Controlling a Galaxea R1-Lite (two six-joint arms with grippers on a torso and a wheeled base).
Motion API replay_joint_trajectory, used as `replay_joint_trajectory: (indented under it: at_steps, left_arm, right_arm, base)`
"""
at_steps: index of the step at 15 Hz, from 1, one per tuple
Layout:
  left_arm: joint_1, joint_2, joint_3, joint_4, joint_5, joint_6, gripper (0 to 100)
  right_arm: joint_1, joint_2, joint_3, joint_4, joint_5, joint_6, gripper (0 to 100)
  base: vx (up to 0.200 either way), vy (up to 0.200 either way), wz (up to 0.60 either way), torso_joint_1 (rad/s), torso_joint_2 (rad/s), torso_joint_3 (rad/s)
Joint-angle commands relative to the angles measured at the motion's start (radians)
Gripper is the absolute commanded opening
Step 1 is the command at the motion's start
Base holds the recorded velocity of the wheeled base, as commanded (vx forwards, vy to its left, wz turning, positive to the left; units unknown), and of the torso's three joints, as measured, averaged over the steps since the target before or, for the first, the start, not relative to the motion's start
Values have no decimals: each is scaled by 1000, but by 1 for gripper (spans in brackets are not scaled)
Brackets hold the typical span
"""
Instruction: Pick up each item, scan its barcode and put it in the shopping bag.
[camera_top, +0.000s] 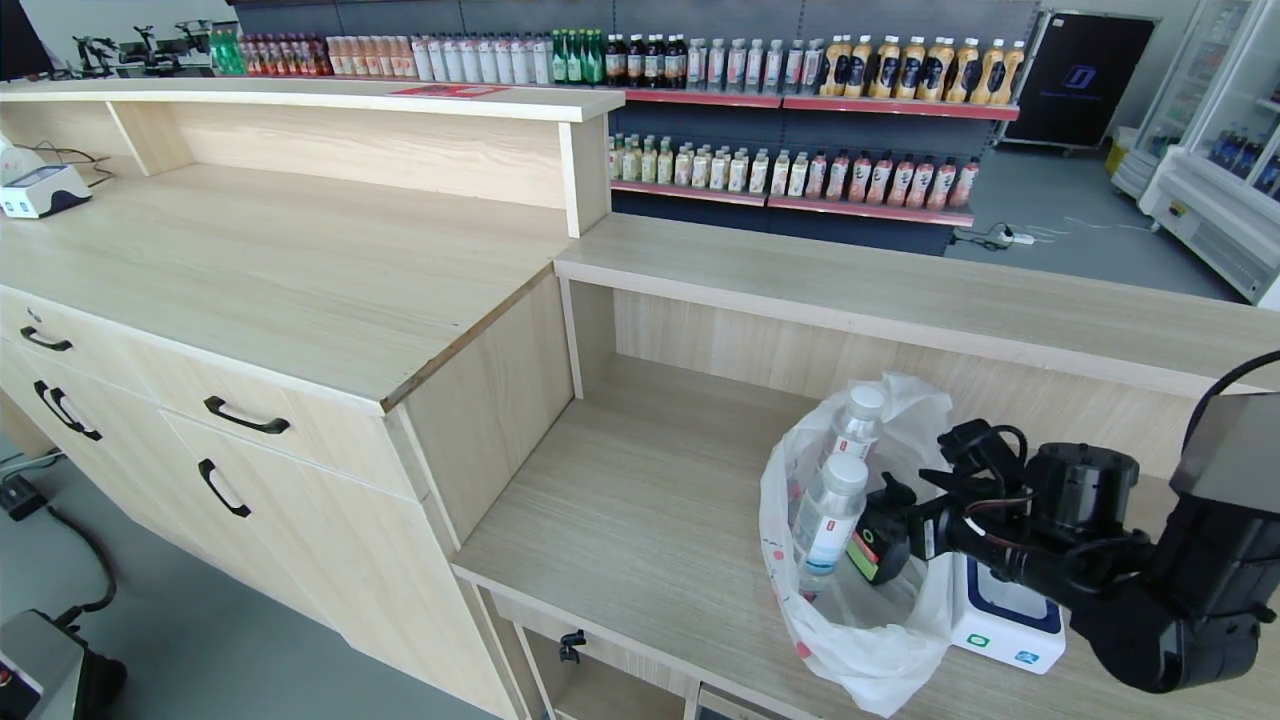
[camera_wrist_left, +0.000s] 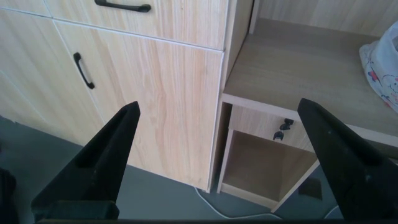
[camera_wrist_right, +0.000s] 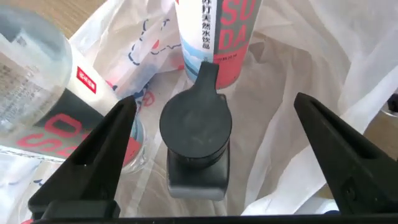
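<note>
The left gripper (camera_wrist_left: 219, 107) is held high beside the pale wooden cabinet front (camera_wrist_left: 155, 81), with its two black fingers spread wide and nothing between them. Farther right, a thin white plastic shopping bag (camera_top: 860, 660) is stood open on the lower light-wood counter shelf (camera_top: 640, 500). Two clear plastic bottles (camera_top: 830, 510) with white caps and red-and-white labels are seen inside it, caps uppermost. The right gripper (camera_wrist_right: 214, 106) is poised at the bag's mouth with its fingers parted widely. A small black lidded container (camera_wrist_right: 196, 124) is seen in the bag in line with the gap between them, gripped by neither finger. Just right of the bag, a white box-shaped device (camera_top: 1005, 615) with a blue top is set on the shelf.
</note>
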Motion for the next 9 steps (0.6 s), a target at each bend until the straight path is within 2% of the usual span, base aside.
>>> replay_joint_trajectory:
  at_steps: [1,3,6,9]
  left_arm:
    - [0,1,0,0,0,-1,100]
    - [0,1,0,0,0,-1,100]
    - [0,1,0,0,0,1,100]
    - [0,1,0,0,0,-1,100]
  right_arm:
    - [-2,-230,3,115,1,-4,100]
    - [-2,-451,25,276,1,-9,100]
    - [-3,-687,48,422,-2,-34,100]
    - [-42,-850,32,517,3,-139,100]
  base:
    - [0,0,0,0,0,0]
    - [0,0,0,0,0,0]
    - [0,0,0,0,0,0]
    - [0,0,-600,-2,-1,1]
